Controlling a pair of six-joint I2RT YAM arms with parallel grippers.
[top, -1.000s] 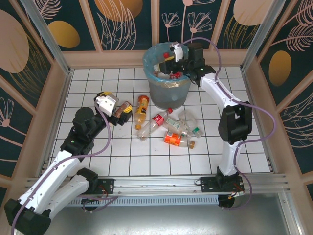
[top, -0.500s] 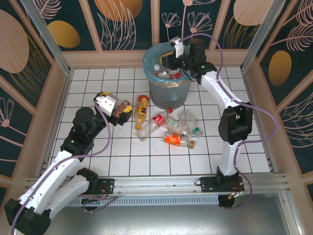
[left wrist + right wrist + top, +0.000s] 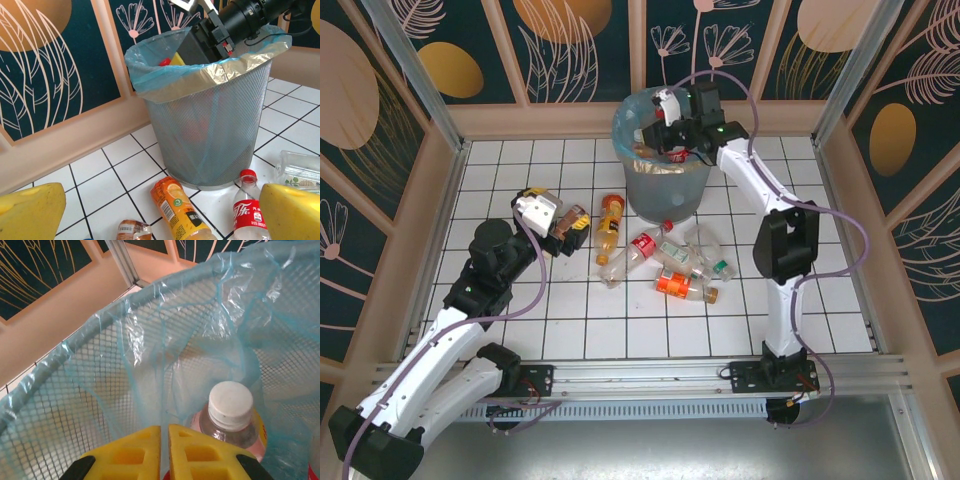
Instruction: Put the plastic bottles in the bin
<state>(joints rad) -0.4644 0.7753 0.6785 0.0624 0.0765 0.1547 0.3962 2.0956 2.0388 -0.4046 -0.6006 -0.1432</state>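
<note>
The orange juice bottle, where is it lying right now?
In the top view the orange juice bottle lies on the white tiles just left of the bin, beside a red-labelled bottle.

I'm looking at a table (image 3: 620,330) topped with white square tiles and dark grout lines. A low peach wooden border (image 3: 540,120) edges the table's far side and flanks. Above it rise dark teal wall panels (image 3: 480,35) with gold ovals and pale line-drawn flowers, split by aluminium posts (image 3: 408,68). A metal rail (image 3: 640,372) lines the table's near edge
</note>
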